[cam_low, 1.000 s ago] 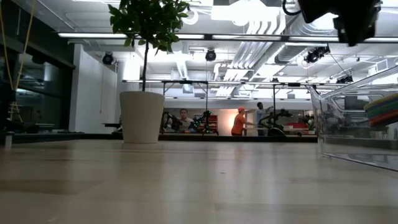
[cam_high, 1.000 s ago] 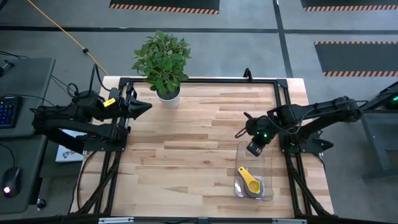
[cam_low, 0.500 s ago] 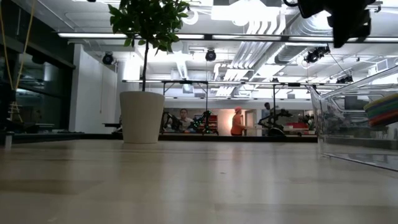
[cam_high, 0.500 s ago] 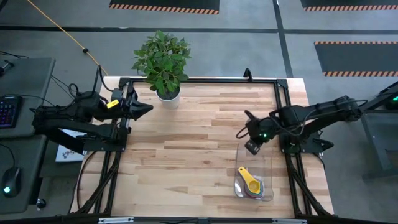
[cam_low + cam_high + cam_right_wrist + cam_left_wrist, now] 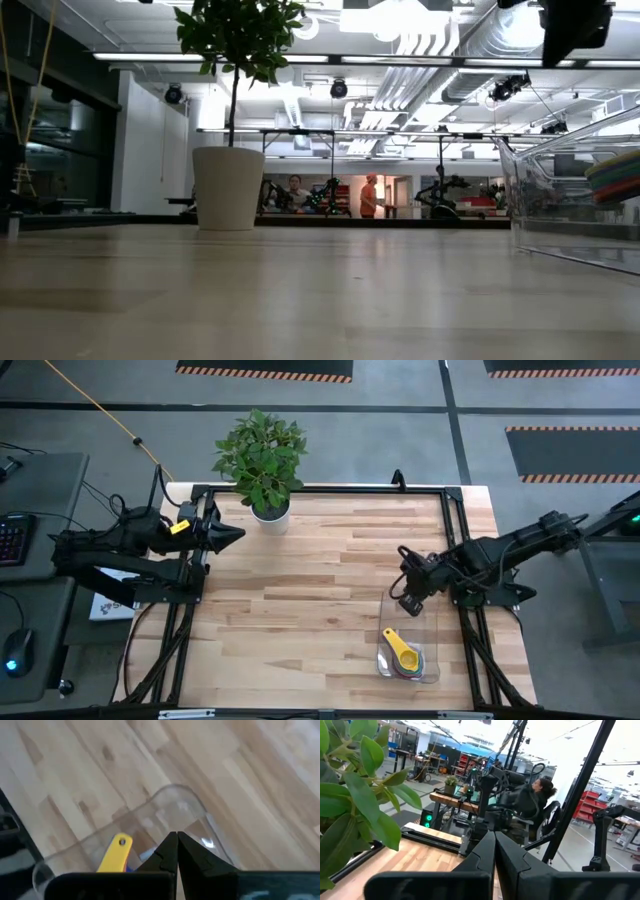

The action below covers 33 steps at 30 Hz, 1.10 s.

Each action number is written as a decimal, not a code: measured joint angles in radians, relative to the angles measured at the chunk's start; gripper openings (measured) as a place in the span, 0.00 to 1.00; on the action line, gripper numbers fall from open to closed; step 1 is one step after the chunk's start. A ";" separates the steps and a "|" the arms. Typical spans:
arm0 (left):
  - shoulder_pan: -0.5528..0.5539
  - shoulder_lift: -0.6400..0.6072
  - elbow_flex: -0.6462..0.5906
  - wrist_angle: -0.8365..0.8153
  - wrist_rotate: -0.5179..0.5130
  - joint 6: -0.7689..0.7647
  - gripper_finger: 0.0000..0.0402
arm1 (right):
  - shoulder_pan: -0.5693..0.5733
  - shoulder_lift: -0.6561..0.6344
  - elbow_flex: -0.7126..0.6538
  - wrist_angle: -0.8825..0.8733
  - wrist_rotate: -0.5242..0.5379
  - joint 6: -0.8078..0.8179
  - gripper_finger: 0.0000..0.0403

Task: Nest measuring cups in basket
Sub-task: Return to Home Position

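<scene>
High view: right gripper (image 5: 409,601), fingers pressed together and empty, is hovering over the far end of the clear rectangular plastic basket (image 5: 428,625); nested coloured plastic measuring cups (image 5: 404,656) are lying inside, clear of the fingers. Left gripper (image 5: 236,532) is waiting closed, far left.

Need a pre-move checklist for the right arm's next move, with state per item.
1. The measuring cups sit inside the basket: ok, one stack with yellow on top.
2. All six cups are in that stack: cannot tell, the yellow one covers most of the rest.
3. The right gripper is empty: ok, fingers shut with nothing between them.
4. The right gripper is above the basket wall: ok, the low view shows it high over the rim.
5. The left gripper is out of the way: ok, shut, at the left edge of the table beside the plant pot.
</scene>
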 joint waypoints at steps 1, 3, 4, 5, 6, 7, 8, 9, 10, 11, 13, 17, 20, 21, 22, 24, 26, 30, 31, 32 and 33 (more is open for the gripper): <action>-0.001 0.000 0.000 -0.002 0.000 0.000 0.00 | 0.006 -0.004 0.000 0.006 0.016 0.006 0.00; -0.007 -0.013 0.000 -0.031 0.000 0.000 0.00 | 0.010 -0.014 0.000 0.041 0.028 0.012 0.00; -0.010 -0.024 -0.006 -0.043 0.000 0.000 0.00 | 0.011 -0.021 0.000 0.068 0.034 0.010 0.00; -0.014 -0.038 -0.022 -0.042 0.000 0.000 0.00 | 0.011 -0.026 0.000 0.093 0.038 0.002 0.00; -0.019 -0.056 -0.046 -0.033 0.000 -0.002 0.00 | 0.011 -0.031 0.000 0.118 0.044 -0.003 0.00; -0.023 -0.080 -0.072 -0.018 0.000 -0.012 0.00 | 0.010 -0.036 0.000 0.140 0.050 -0.010 0.00; -0.026 -0.104 -0.103 0.010 0.000 -0.022 0.00 | 0.010 -0.042 0.000 0.159 0.059 -0.017 0.00; -0.030 -0.128 -0.136 0.048 0.000 -0.026 0.00 | 0.010 -0.048 0.000 0.173 0.071 -0.020 0.00; -0.033 -0.155 -0.171 0.087 0.000 -0.029 0.00 | 0.010 -0.054 0.000 0.181 0.080 -0.020 0.00; -0.036 -0.182 -0.203 0.122 0.000 -0.033 0.00 | 0.010 -0.059 0.000 0.183 0.093 -0.018 0.00; -0.039 -0.234 -0.257 0.173 0.000 -0.034 0.00 | 0.010 -0.068 0.000 0.183 0.112 -0.010 0.00; -0.042 -0.334 -0.349 0.199 0.000 -0.053 0.00 | 0.009 -0.090 0.000 0.197 0.128 0.017 0.00; -0.042 -0.409 -0.410 0.220 0.000 -0.073 0.00 | 0.009 -0.103 0.000 0.221 0.142 0.027 0.00; -0.042 -0.434 -0.431 0.224 0.000 -0.079 0.00 | 0.009 -0.105 0.000 0.235 0.147 0.022 0.00; -0.042 -0.459 -0.453 0.223 0.000 -0.087 0.00 | 0.009 -0.107 0.000 0.248 0.152 0.018 0.00; -0.042 -0.505 -0.497 0.229 -0.001 -0.114 0.00 | 0.009 -0.107 0.000 0.262 0.157 0.018 0.00; -0.042 -0.526 -0.544 0.275 -0.002 -0.131 0.00 | 0.009 -0.107 0.000 0.268 0.158 0.025 0.00; -0.042 -0.517 -0.632 0.416 0.011 -0.131 0.00 | 0.009 -0.107 0.000 0.292 0.157 0.068 0.00; -0.042 -0.517 -0.658 0.451 0.005 -0.133 0.00 | 0.009 -0.107 0.000 0.301 0.154 0.069 0.00; -0.041 -0.520 -0.685 0.477 0.003 -0.137 0.00 | 0.009 -0.107 0.000 0.317 0.150 0.069 0.00; -0.041 -0.525 -0.714 0.506 0.003 -0.143 0.00 | 0.009 -0.107 0.000 0.333 0.150 0.070 0.00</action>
